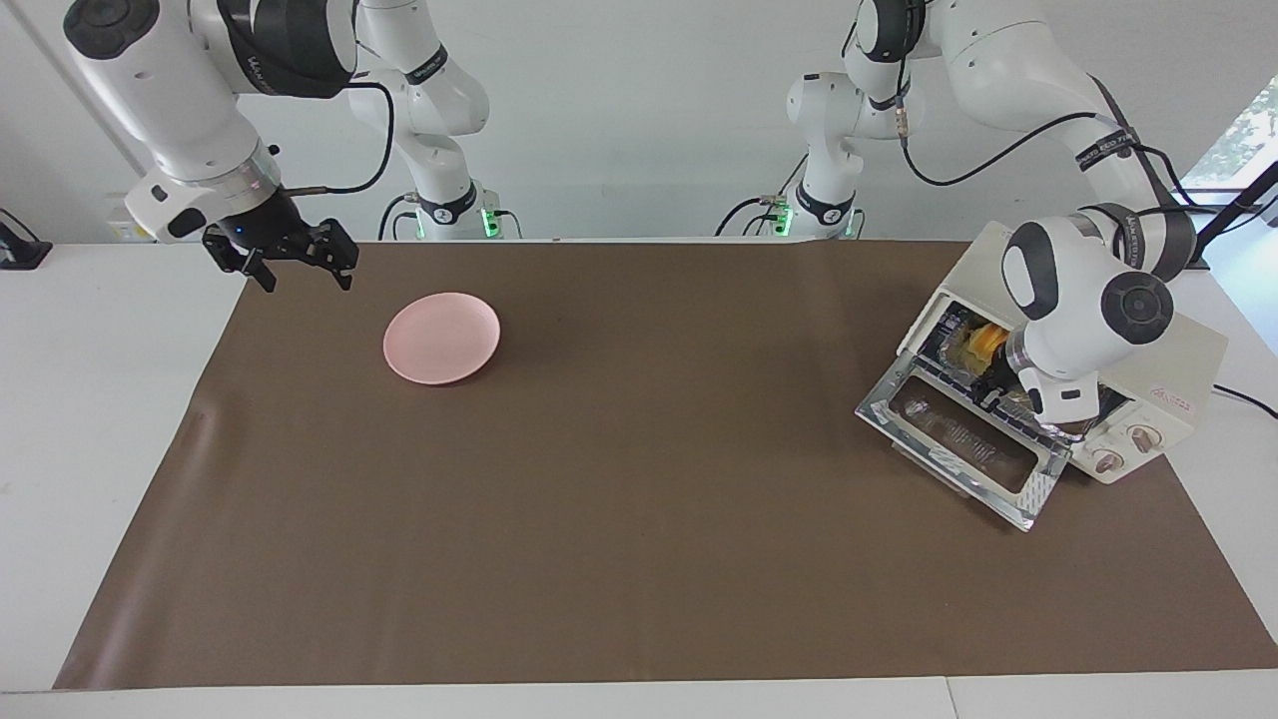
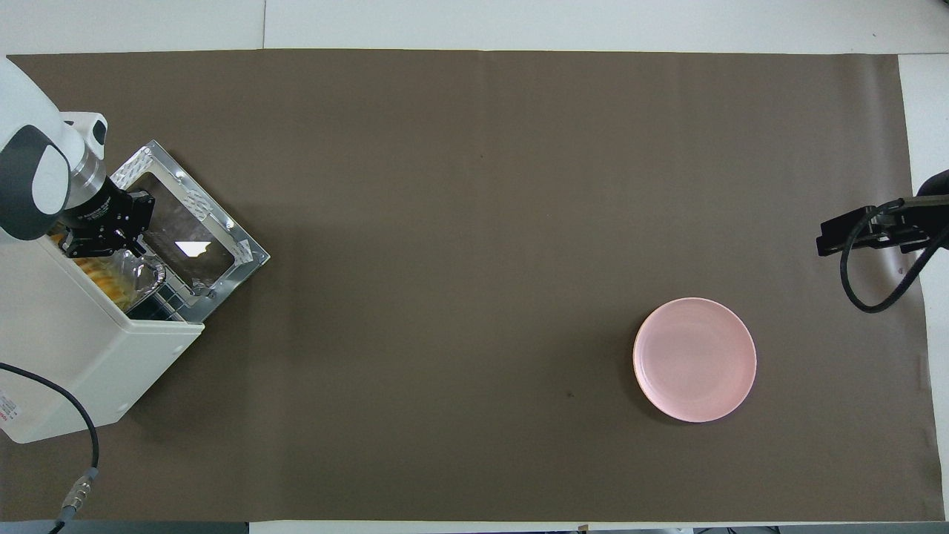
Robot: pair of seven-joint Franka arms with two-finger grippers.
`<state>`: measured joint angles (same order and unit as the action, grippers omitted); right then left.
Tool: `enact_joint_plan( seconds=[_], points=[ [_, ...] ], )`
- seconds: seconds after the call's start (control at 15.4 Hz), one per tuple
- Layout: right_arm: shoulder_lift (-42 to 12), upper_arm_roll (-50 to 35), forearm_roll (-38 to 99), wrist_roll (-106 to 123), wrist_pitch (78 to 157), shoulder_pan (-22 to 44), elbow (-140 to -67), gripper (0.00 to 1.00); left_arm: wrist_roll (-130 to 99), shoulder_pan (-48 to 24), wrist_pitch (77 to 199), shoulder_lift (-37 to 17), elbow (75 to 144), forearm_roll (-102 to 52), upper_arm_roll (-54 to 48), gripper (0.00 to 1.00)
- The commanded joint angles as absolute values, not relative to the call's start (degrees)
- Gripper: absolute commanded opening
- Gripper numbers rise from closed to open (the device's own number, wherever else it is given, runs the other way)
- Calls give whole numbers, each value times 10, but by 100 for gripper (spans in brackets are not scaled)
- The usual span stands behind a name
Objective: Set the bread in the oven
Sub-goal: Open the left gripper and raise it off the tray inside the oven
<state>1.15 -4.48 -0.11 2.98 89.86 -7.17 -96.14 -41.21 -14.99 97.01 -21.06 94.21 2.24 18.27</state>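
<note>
- Where the left arm reaches down at its own end of the tabletop (image 1: 639,639), the left end effector (image 2: 111,236) sits at the mouth of the oven (image 2: 70,334), over the foil tray (image 2: 144,278); whether its fingers are pressed together or parted cannot be told.
- Oven: cream-white, set at an angle on the brown mat (image 2: 474,222), glass door (image 1: 963,449) dropped fully open, two knobs (image 1: 1123,449) on its front panel.
- Bread (image 1: 981,345), golden-yellow, lies inside the oven cavity on the foil tray, partly hidden by the left arm's wrist. In the overhead view only a ridged yellow edge (image 2: 104,278) shows under the oven's top.
- Right end effector (image 1: 300,265) hangs in the air with fingers spread, holding nothing, over the mat's edge at the right arm's end; that arm waits.
- Pink plate (image 1: 441,338) lies on the mat near the right end effector, bare.
- Writing: small red print on the oven's side (image 1: 1178,397) and lettering on the arms' black bands, both too small to read.
- Black cable (image 2: 70,452) runs from the oven off the tabletop.
</note>
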Motion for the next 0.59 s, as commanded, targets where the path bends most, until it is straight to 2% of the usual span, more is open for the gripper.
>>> enact_joint_plan(
  seconds=[0.0, 0.07, 0.13, 0.52],
  points=[
    [23, -48, -11, 41, 897, -76, -971, 100, -403, -157, 989, -185, 972, 40, 185, 47],
    [23, -48, -11, 41, 897, -76, -971, 100, -403, -158, 994, -185, 970, 42, 186, 93],
    [23, -48, -11, 41, 897, -76, -971, 100, -403, -159, 998, -185, 969, 57, 185, 100],
    [23, -48, -11, 41, 897, -76, -971, 100, -395, -184, 1005, -195, 941, 83, 185, 100]
  ],
)
